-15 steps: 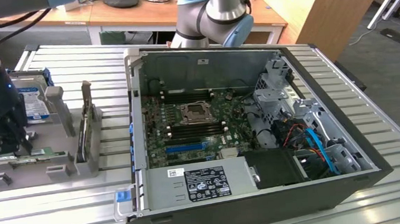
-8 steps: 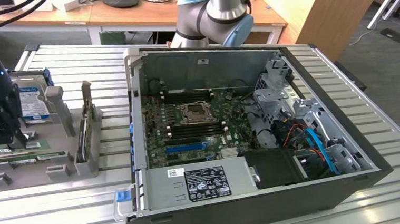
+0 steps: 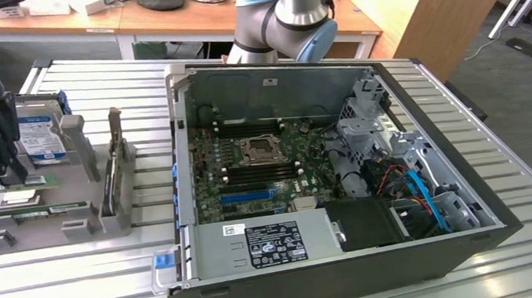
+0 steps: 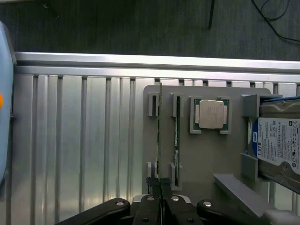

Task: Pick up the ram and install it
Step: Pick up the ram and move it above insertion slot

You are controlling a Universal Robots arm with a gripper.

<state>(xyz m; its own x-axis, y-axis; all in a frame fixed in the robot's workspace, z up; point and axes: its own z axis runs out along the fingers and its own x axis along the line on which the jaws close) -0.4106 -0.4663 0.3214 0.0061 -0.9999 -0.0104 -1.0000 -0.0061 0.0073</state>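
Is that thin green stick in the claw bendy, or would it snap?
Probably stiff: the ram looks dead straight, held edge-on by the gripper. Likely light, since it is so thin. Possibly fragile: a bare circuit board.

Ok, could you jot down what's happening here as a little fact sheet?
Tool: shut on a thin green memory stick
Stick's place: on edge at the grey holder
Beside it: second stick in the neighbouring slot
Also in holder: square silver chip, hard drive
Computer: lying open on the slatted table, to the exterior view's right of the holder
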